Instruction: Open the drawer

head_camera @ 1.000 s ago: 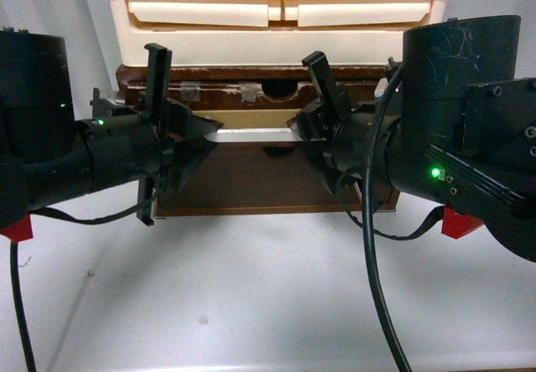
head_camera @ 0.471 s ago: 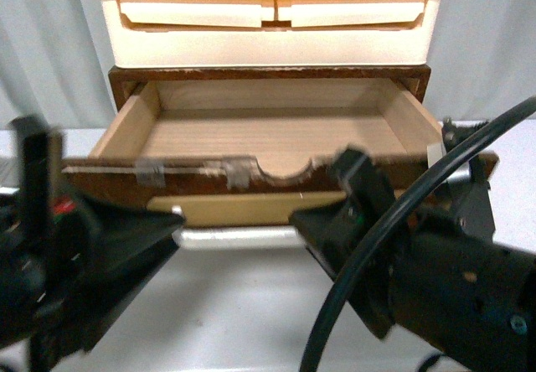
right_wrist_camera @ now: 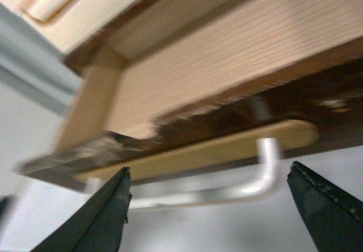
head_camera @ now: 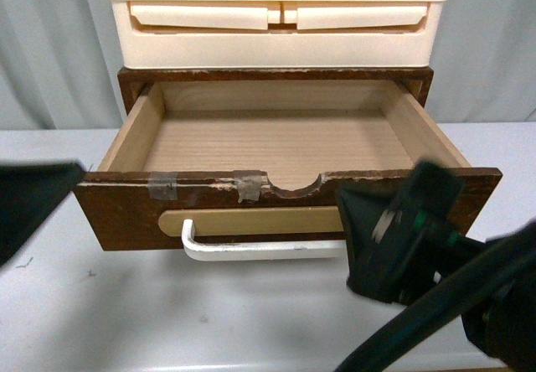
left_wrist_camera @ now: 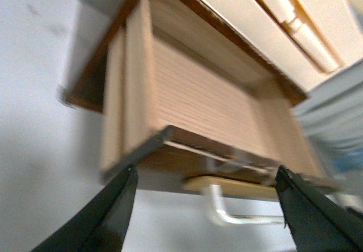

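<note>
The dark brown wooden drawer point(head_camera: 126, 217) stands pulled far out of its cabinet, its light wood interior point(head_camera: 268, 142) bare. Its chipped, notched top edge carries bits of tape. The white bar handle point(head_camera: 251, 250) hangs free on the tan oval plate. My right gripper point(head_camera: 377, 229) is a blurred dark shape in front of the handle's right end, open. My left gripper point(head_camera: 33, 196) is at the left edge, open, apart from the drawer. In the left wrist view the gripper point(left_wrist_camera: 207, 171) is open with the handle point(left_wrist_camera: 227, 215) beyond it. In the right wrist view the gripper point(right_wrist_camera: 208, 169) is open and the handle point(right_wrist_camera: 227, 194) lies untouched.
A cream plastic drawer unit point(head_camera: 280, 16) sits on top of the brown cabinet. The cabinet stands on a white table point(head_camera: 167, 322) before a grey curtain point(head_camera: 50, 54). A black cable point(head_camera: 419, 330) crosses the lower right.
The drawer was shut with both grippers at its handle; it now stands pulled out. Both grippers have drawn back towards the camera, off the handle.
</note>
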Available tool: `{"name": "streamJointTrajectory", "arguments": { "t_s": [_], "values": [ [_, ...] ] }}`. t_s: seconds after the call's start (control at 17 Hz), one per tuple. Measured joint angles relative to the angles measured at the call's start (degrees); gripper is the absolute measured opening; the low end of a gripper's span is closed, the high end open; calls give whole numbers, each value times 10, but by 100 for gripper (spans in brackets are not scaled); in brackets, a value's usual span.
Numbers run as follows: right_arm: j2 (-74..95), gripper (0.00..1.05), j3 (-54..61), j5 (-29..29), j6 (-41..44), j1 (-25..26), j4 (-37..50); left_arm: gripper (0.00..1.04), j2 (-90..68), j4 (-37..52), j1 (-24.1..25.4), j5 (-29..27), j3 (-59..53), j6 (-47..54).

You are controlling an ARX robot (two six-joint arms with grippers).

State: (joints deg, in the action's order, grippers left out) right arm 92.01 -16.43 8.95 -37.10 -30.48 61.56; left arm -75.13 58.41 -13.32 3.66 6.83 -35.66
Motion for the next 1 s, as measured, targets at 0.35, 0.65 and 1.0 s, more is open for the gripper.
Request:
{"name": "streamJointTrajectory", "arguments": {
  "t_s": [0.35,0.65,1.0],
  "values": [
    [-143,38,115,115,322,94,119,23,148,-1,44,-114,-56,315],
    [-327,2,158,41,366,174,-34,2,336,-181,87,-78,-59,346],
    [-558,2,158,-16,367,235,-257,2,466,-301,133,-37,-63,346]
  ]
}}
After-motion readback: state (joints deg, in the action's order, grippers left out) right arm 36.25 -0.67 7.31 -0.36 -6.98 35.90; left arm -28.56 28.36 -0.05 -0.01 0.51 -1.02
